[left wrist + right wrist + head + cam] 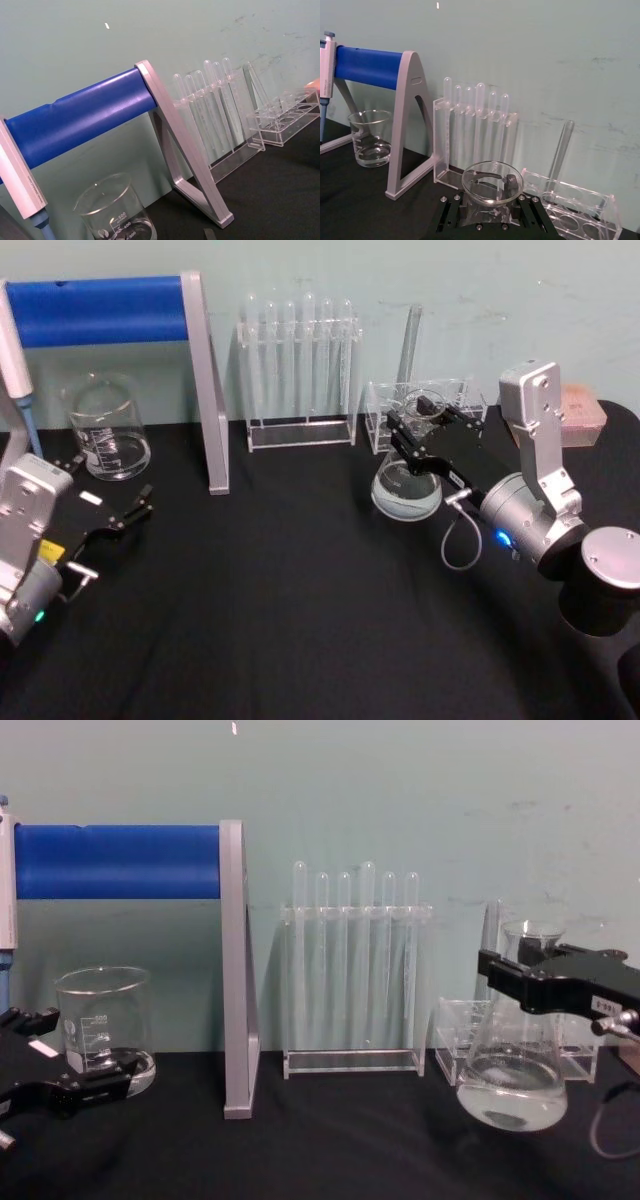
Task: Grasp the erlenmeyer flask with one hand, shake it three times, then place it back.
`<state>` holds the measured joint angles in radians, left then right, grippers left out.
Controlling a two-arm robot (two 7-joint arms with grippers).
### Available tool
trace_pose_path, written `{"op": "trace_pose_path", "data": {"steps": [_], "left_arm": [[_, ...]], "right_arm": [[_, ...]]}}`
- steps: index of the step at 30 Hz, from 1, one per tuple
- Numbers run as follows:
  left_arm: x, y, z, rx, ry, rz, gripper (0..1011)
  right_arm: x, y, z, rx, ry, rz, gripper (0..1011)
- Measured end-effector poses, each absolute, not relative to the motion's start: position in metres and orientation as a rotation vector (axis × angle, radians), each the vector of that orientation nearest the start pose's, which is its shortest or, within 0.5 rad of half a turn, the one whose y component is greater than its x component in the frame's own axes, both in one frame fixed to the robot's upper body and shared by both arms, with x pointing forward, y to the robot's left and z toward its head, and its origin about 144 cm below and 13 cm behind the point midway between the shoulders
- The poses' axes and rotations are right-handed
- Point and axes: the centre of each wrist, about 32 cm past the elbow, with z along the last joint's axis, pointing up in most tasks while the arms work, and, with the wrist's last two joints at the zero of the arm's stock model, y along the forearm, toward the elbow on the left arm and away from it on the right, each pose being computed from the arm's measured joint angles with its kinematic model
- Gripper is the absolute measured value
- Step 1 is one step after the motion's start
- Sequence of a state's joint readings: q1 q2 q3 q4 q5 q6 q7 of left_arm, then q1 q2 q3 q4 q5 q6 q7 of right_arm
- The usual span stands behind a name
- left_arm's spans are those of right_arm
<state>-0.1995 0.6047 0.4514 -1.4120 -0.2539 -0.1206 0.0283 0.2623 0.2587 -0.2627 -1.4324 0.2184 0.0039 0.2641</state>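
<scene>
Right gripper (432, 416) is clamping the flask (407, 492) by its neck, tilting it. Grasp done; shaking and set-down look ahead. Left gripper (110, 480) is idling open beside the beaker (105, 430).

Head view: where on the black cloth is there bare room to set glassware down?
Free: the black cloth in front, between the left gripper and the right gripper gripping the clear conical flask. Crowded: the back row of glass beaker, blue-barred grey stand, tall test-tube rack and low clear rack.
</scene>
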Motion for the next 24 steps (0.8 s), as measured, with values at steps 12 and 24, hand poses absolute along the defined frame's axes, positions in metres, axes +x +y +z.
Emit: {"op": "trace_pose_path", "data": {"steps": [12,24], "left_arm": [[0.489,0.31,1.14,0.304,-0.285,1.248,1001],[0.489,0.31,1.14,0.304,-0.285,1.248,1001]], "right_arm": [[0.519,-0.222,1.18,-0.035,-0.103,-1.022,457],[0.513,-0.209,1.18,-0.033,-0.098,-0.941,457]]}}
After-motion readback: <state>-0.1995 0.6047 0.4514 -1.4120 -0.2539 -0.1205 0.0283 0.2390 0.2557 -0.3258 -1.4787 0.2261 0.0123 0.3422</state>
